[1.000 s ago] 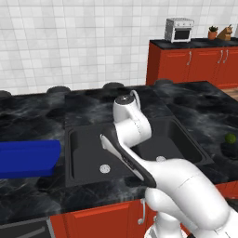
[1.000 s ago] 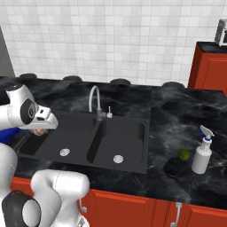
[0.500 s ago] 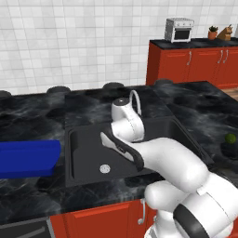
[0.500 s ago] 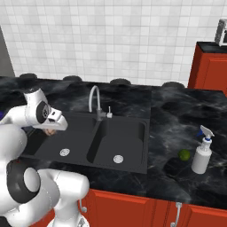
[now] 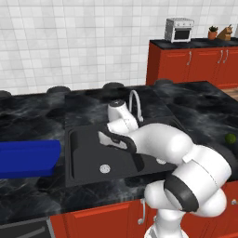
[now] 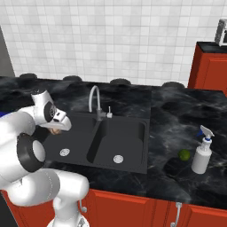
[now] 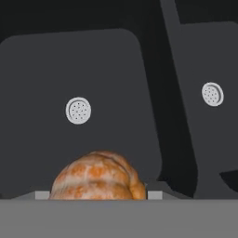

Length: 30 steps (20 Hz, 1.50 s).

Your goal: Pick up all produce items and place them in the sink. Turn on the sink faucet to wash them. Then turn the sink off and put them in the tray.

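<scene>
**A:** What is the biggest thing here?

**B:** A black marbled bench running across a kitchen, with red cabinets beneath and a white tiled wall behind. Set into it is the sink, matte black, with two basins side by side and a round silver drain in each.

**A:** And the robot?

**B:** Its white arm bends over the sink's left basin. The hand hangs above that basin, near its back left corner, and is grasping the tan-brown lumpy piece. In the hand view that piece sits between the finger tips, with the left basin's drain above it and the right basin's drain off to the side.

**A:** What else is on the bench?

**B:** To the left of the sink lies the bright blue tray, close to the sink's edge. At the back of the sink, on the divide between the basins, stands the slim silver faucet, its arched spout curving forward. Well to the right of the sink stands a white spray bottle with a blue nozzle.

**A:** And the other produce?

**B:** The dark green ball rests on the bench just beside the spray bottle, on its sink side.
</scene>
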Tool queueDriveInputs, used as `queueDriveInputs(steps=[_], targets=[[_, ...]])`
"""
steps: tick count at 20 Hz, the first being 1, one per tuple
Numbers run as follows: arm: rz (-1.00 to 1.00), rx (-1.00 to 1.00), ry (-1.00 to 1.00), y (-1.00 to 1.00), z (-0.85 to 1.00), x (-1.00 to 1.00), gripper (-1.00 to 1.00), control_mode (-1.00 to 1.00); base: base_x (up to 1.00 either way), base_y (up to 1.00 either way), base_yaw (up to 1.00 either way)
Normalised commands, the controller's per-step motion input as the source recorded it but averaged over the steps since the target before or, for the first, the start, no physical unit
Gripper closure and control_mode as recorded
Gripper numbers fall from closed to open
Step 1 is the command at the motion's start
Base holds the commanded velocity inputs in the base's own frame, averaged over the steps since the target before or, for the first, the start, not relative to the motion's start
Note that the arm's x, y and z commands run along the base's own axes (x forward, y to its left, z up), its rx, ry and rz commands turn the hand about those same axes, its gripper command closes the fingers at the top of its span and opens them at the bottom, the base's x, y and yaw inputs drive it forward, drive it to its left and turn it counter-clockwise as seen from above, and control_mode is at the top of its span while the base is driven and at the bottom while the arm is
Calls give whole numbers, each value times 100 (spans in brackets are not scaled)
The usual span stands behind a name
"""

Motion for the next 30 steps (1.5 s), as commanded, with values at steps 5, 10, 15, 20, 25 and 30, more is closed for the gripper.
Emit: queueDriveInputs(steps=[5, 10, 15, 20, 25, 30], targets=[[-8, 0, -1, 1, -30, 23, 100, -100, 0, 0, 0], [-7, 0, -3, 1, -26, 29, 100, -100, 0, 0, 0], [-3, 0, -10, 12, -20, 17, 100, -100, 0, 0, 0], [0, 0, -12, 27, -12, 10, 100, -100, 0, 0, 0], [0, 0, -3, 20, -14, 17, 100, -100, 0, 0, 0], [0, 0, 0, 8, -13, 22, 100, -100, 0, 0, 0]])
